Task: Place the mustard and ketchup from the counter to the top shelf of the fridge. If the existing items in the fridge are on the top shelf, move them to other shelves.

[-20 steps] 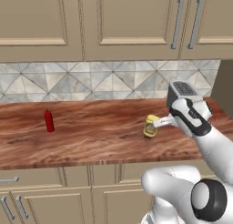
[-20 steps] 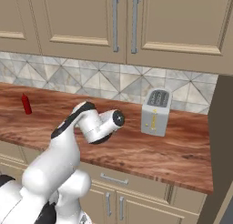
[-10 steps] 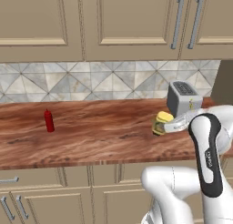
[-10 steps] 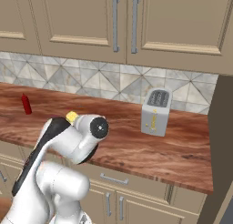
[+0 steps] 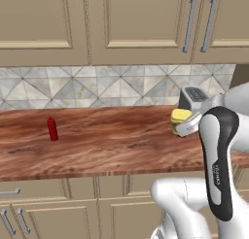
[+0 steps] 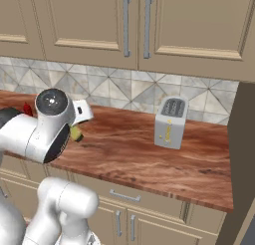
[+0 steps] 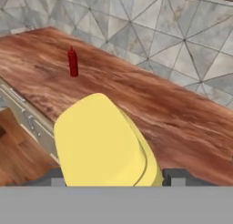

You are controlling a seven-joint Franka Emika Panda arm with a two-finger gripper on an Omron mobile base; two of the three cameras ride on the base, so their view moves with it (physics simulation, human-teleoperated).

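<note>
The mustard [image 7: 102, 148], a squat yellow bottle, fills the middle of the hand view, cap out of sight, and my gripper [image 7: 116, 176] is shut on it with a dark fingertip on each side. From the left base view the mustard [image 5: 180, 116] hangs just above the counter [image 5: 107, 145] in my gripper [image 5: 185, 129], in front of the toaster. The ketchup [image 5: 52, 129], a slim red bottle, stands upright far to the left on the counter; the hand view has the ketchup [image 7: 72, 62] near the backsplash. The fridge, its top shelf and the existing items are out of view.
A silver toaster [image 6: 169, 122] stands at the back of the counter, right of the arm. Beige wall cabinets [image 5: 121, 24] hang above the tiled backsplash. A tall grey-brown panel [image 6: 244, 154] closes the counter's right end. My own arm [image 6: 45, 134] hides much of the counter's left part.
The mustard has left the counter top and travelled up and to the right in my gripper. The arm has swung and turned over; the ketchup and toaster stay put.
</note>
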